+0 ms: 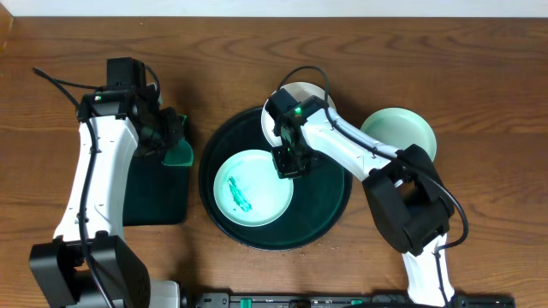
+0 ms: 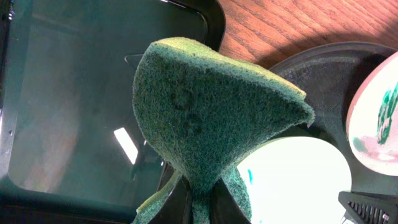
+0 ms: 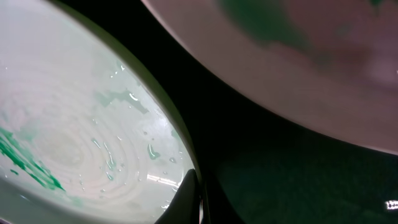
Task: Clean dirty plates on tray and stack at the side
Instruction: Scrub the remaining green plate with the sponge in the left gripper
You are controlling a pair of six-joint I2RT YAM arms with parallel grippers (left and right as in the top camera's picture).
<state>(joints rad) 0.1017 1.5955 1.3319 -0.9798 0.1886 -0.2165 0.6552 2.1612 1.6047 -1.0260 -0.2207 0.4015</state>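
Observation:
A pale mint plate (image 1: 253, 186) with a teal smear lies on the left of the round dark tray (image 1: 325, 201). My right gripper (image 1: 289, 162) is shut on its right rim; in the right wrist view the fingers (image 3: 199, 199) pinch the wet plate's (image 3: 81, 137) edge. A white plate (image 1: 301, 96) with a green smear (image 3: 298, 62) sits at the tray's back, partly hidden by the right arm. A second mint plate (image 1: 399, 133) lies on the table to the right of the tray. My left gripper (image 1: 171, 137) is shut on a green sponge (image 2: 211, 106).
A rectangular dark tray (image 1: 158, 197) lies left of the round tray, under the left gripper and sponge; it also shows in the left wrist view (image 2: 68, 106). The wooden table (image 1: 479, 77) extends to the right and back.

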